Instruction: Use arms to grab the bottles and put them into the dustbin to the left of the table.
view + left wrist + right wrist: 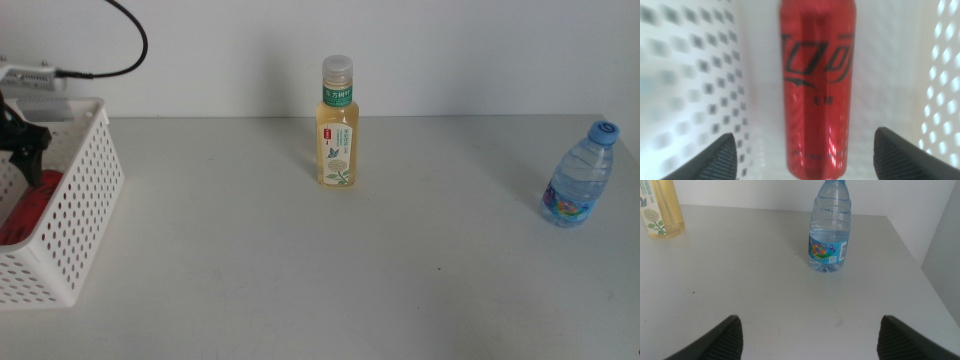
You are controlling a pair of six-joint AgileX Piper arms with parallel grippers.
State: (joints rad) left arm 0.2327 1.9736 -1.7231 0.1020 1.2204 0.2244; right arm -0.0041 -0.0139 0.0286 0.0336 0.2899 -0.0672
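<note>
A red soda can [815, 90] lies inside the white dustbin [85, 200] at the table's left end. It shows as a red patch [30, 212] in the middle view. My left gripper [25, 150] hangs over the dustbin, open [804, 136], its jaws wide of the can and not touching it. A pale-yellow tea bottle [337, 125] stands upright at the table's back centre. A small blue-capped water bottle [580, 178] stands at the far right. My right gripper [810, 321] is open, low over the table short of the water bottle [829, 235]; it is out of the middle view.
The light-grey table [300, 270] runs wide between dustbin and bottles. A black cable [130, 45] loops above the dustbin at the back left. The table's right edge [920, 265] lies just beyond the water bottle. The tea bottle [660, 210] also shows in the right wrist view.
</note>
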